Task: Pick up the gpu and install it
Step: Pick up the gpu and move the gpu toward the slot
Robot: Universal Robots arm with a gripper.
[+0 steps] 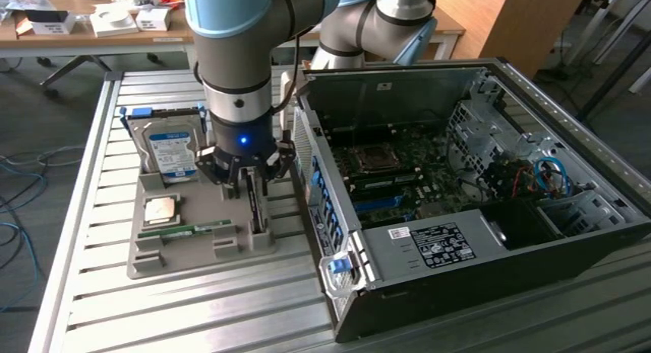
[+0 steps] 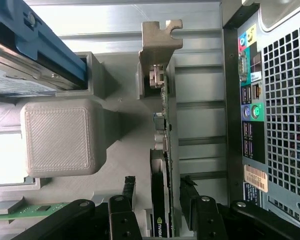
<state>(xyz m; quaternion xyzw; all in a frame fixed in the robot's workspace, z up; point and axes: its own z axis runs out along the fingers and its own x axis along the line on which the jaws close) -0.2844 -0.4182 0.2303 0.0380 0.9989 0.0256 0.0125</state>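
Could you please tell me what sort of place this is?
Probably a robotics lab or workshop: a slatted metal workbench, an opened desktop computer case lying on it, and a cluttered desk behind.

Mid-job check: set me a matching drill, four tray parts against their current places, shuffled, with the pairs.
1. black gpu card with silvery bracket
2. boxy silver hard drive, blue-white label
3. narrow green memory stick
4. square metal-topped processor chip

A. upright at the grey tray's far end, exterior view
B. flat, between hard drive and memory stick
C. on edge between the gripper's open jaws
D. at the tray's near end

Pairs: 1-C, 2-A, 3-D, 4-B
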